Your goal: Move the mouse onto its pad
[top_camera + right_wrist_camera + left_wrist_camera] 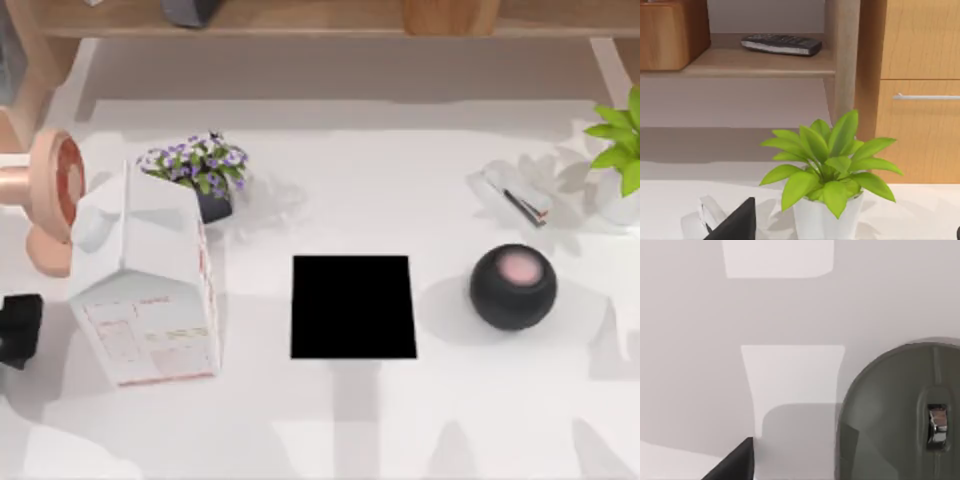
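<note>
Here the left gripper [20,330] sat at the left edge of the white table [350,420], and how far open it was could not be told. In its wrist view the dark grey mouse [900,415] lay flat on the table just ahead of the gripper and apart from its dark tip, scroll wheel up. The white carton [150,290] stood just beside the gripper, between it and the black pad [353,307], which lay bare well beyond it at mid-table. On the pad's far side from that gripper rested a black ball with a pink top [513,287]. The right gripper [735,222] faced a green potted plant [827,165] near it; its opening could not be told either.
</note>
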You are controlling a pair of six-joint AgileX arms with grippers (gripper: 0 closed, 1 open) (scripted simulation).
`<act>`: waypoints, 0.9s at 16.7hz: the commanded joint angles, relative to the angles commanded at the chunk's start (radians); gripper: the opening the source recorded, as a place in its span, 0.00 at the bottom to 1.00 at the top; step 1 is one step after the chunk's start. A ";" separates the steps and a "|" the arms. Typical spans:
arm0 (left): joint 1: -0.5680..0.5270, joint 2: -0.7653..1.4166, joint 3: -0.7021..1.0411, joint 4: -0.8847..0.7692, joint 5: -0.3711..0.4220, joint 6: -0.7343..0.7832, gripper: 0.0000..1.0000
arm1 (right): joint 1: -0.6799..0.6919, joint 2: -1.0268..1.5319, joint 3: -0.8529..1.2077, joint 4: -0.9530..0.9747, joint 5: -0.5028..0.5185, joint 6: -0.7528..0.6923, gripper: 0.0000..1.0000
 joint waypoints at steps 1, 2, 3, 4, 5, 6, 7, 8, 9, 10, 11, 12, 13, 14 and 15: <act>0.000 0.000 0.000 0.000 0.000 0.000 0.92 | 0.000 0.000 0.000 0.000 0.000 0.000 1.00; 0.000 0.000 0.000 0.000 0.000 0.000 0.85 | 0.000 0.000 0.000 0.000 0.000 0.000 1.00; 0.000 0.000 0.000 0.000 0.000 0.000 0.77 | 0.000 0.000 0.000 0.000 0.000 0.000 1.00; 0.000 0.000 0.000 0.000 0.000 0.000 0.70 | 0.000 0.000 0.000 0.000 0.000 0.000 1.00; 0.000 0.000 0.000 0.000 0.000 0.000 0.62 | 0.000 0.000 0.000 0.000 0.000 0.000 1.00; 0.000 0.000 0.000 0.000 0.000 0.000 0.55 | 0.000 0.000 0.000 0.000 0.000 0.000 1.00; 0.000 0.000 0.000 0.000 0.000 0.000 0.47 | 0.000 0.000 0.000 0.000 0.000 0.000 1.00; 0.000 0.000 0.000 0.000 0.000 0.000 0.40 | 0.000 0.000 0.000 0.000 0.000 0.000 1.00; 0.000 0.000 0.000 0.000 0.000 0.000 0.32 | 0.000 0.000 0.000 0.000 0.000 0.000 1.00; 0.000 0.000 0.000 0.000 0.000 0.000 0.25 | 0.000 0.000 0.000 0.000 0.000 0.000 1.00; 0.000 0.000 0.000 0.000 0.000 0.000 0.17 | 0.000 0.000 0.000 0.000 0.000 0.000 1.00; 0.000 0.000 0.000 0.000 0.000 0.000 0.10 | 0.000 0.000 0.000 0.000 0.000 0.000 1.00; 0.000 0.000 0.000 0.000 0.000 0.000 0.02 | 0.000 0.000 0.000 0.000 0.000 0.000 1.00; 0.000 0.000 0.000 0.000 0.000 0.000 0.00 | 0.000 0.000 0.000 0.000 0.000 0.000 1.00; 0.000 0.000 0.000 0.000 0.000 0.000 0.00 | 0.000 0.000 0.000 0.000 0.000 0.000 1.00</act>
